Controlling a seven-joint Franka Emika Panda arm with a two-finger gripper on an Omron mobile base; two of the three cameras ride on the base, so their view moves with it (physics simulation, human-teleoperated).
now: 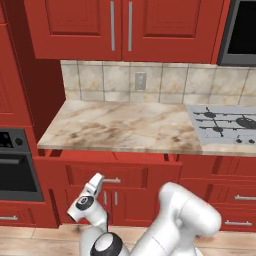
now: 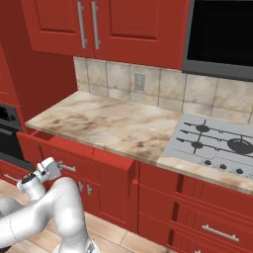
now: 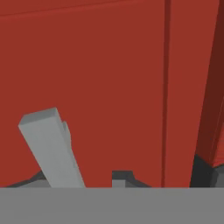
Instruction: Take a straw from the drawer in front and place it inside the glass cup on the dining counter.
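1. The drawer (image 1: 107,172) sits just under the marbled surface (image 1: 120,127), at about 6 o'clock from its middle in the left base view. It is pulled out a little, its top edge standing proud of the neighbouring fronts; a strip of its inside can be seen.
2. The drawer's silver bar handle (image 2: 67,168) lies horizontally on the panelled front. In the hand view it appears as a grey bar (image 3: 50,146) slanting up toward 11 o'clock against the red panel.
3. The end effector (image 1: 98,181) is right at the handle, at roughly 9 o'clock from its midpoint in the left base view. Its jaws stand at a narrow gap; I cannot tell whether they clamp the handle or merely lie beside it.
4. The white arm (image 2: 54,207) rises from the floor side to that spot.
5. Outward: a gas hob (image 2: 212,143) at 3 o'clock on the surface, a tiled backsplash (image 1: 150,82) with a wall socket (image 1: 140,80) at 12 o'clock, red cabinet doors (image 1: 120,27) above, and an oven (image 1: 15,165) at 9 o'clock.
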